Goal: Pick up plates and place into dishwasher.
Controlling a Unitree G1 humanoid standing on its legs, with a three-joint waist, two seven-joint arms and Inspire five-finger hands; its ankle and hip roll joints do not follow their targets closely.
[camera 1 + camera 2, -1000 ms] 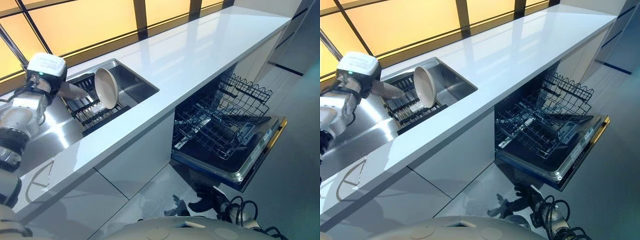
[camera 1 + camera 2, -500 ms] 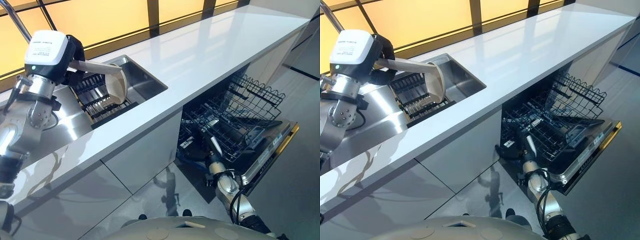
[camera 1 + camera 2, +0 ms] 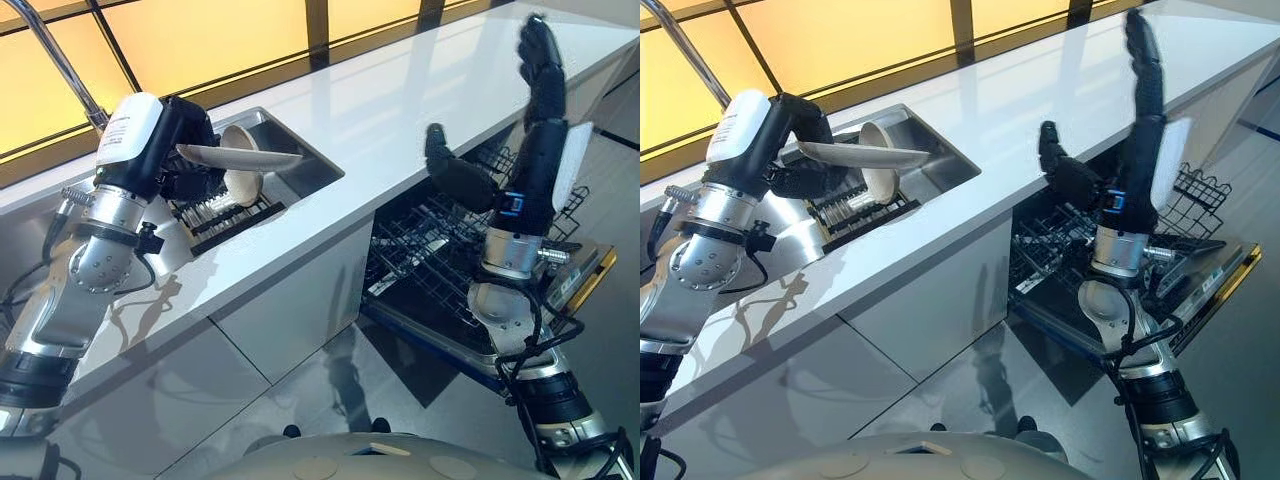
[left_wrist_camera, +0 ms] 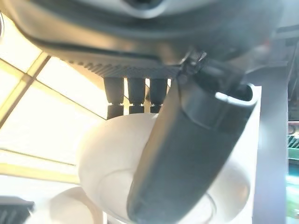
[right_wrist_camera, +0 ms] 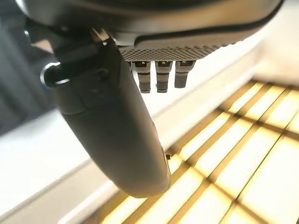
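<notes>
Over the sink [image 3: 300, 165], the left hand [image 3: 185, 160] has its thumb and fingers pinched on the rim of a pale plate [image 3: 240, 157], holding it nearly level above the dark drying rack [image 3: 225, 210]. 1 bowl [image 3: 243, 180] stands on edge in that rack just beneath it. The right hand [image 3: 535, 110] is raised in front of the white counter [image 3: 400, 100], fingers straight up and thumb spread, gripping nothing. Below it, the dishwasher [image 3: 560, 300] stands open with its wire basket [image 3: 430, 250] pulled out.
</notes>
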